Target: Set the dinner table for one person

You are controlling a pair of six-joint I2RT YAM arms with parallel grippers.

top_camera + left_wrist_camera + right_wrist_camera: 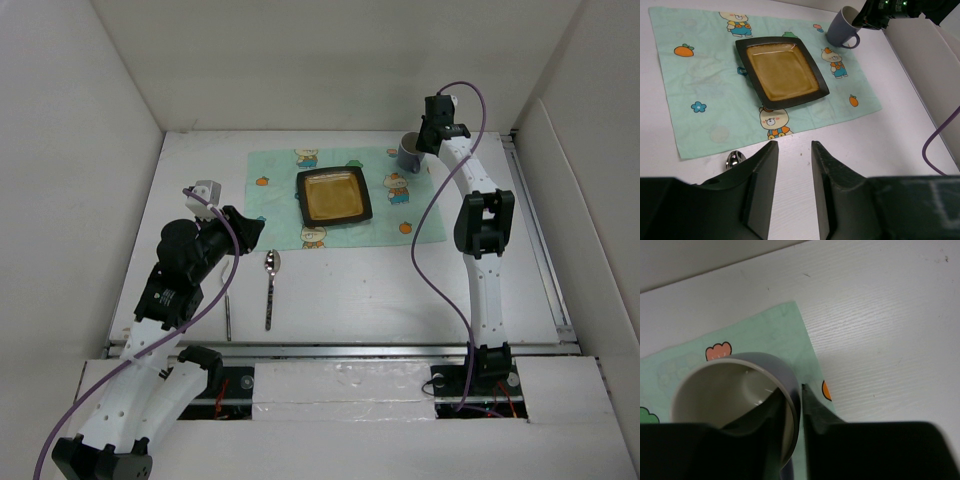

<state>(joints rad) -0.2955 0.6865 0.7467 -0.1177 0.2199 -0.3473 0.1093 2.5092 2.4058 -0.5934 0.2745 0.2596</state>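
Desk (400,290): plain white matte top, fills the whole work area and carries everything below.

Placemat (275,180): mint-green cloth, lying flat on the far-centre part of the desk. The print is cartoons only: bears in overalls, carrots, a blue flower.

Plate (333,196): square, dark rim, glossy amber centre. It sits on the placemat, near the mat's middle, turned a little off square to the mat.

Mug (409,152): grey-blue outside, pale inside, at the mat's far right corner. The base is over the mat edge and the handle points to the near right. It rests on the mat.

My right pincer (796,400): nearly closed and opening around the mug wall, one finger inside the rim and one outside.

Spoon (271,285): on bare desk just off the mat's near edge, bowl toward the mat, handle toward my bases.

A second thin utensil (227,310) lies left of the spoon, roughly parallel to it and partly under my left arm. I can't tell what type it is.

My left pincer (792,190): fingers part-open with a clear gap and nothing between them. It is above bare desk near the mat's near edge, with the spoon bowl just beside the left finger.
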